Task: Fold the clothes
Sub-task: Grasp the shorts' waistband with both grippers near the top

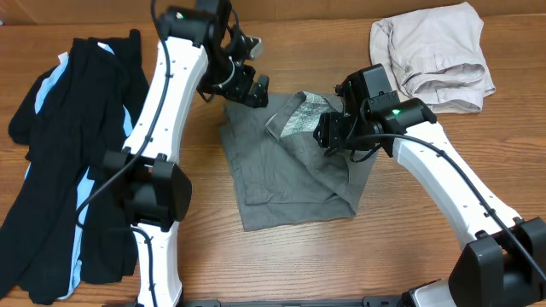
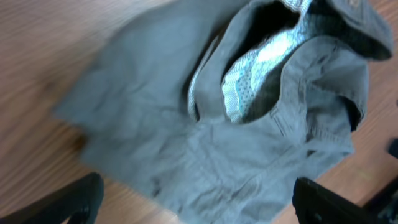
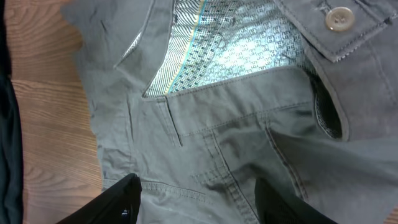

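The grey shorts (image 1: 290, 175) lay at the centre of the table (image 1: 281, 264), long axis far-to-near, with the open waistband (image 1: 300, 115) pointing to the far edge. Left gripper (image 1: 254, 89) jaws stood wide apart beside the waistband. Right gripper (image 1: 328, 135) jaws stood apart over it, holding nothing.

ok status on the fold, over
Left tool open, empty, by the grey fabric shorts' top-left corner. Right tool open over their waistband. Shorts rumpled, lining showing. Black blue-striped garment and beige garment lie apart.
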Available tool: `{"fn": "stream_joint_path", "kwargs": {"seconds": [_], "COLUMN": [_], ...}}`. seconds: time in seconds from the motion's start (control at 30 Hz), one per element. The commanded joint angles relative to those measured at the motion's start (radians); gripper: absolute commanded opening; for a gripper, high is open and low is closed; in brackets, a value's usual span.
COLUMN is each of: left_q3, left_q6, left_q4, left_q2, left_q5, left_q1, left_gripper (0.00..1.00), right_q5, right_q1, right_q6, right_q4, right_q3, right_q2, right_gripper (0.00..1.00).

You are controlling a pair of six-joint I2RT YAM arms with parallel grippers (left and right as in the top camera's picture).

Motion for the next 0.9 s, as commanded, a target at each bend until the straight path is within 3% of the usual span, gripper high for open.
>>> {"fn": "stream_joint_path", "kwargs": {"seconds": [0.0,0.27,0.5,0.87], "left_q3": [-0.144,-0.379,-0.447,-0.515], "left_q6": [0.029,-0.083,-0.206,-0.274], "left_q4": [0.084,0.317,0.475,0.571], "left_q2": [-0.021,-0.021,-0.021,-0.021], "left_q5": [0.138,0.184,0.180,0.107], "left_q1": [0.004,-0.002,-0.023,-0.100], "left_gripper": [0.97,0.85,0.77,0.64], "right_q5": [0.012,0.012,0.012,0.016], "right_q1": [0.018,0.018,0.018,0.018], "right_q6": [0.006,0.006,0.007,0.006], "right_q4": [0.023,0.040,0.043,0.048], "right_q3": [0.030,0.030,0.030,0.030], "right_q2": [-0.029,-0.029,-0.029,-0.029], "right_gripper": [0.63,0.63,0.63,0.63]}}
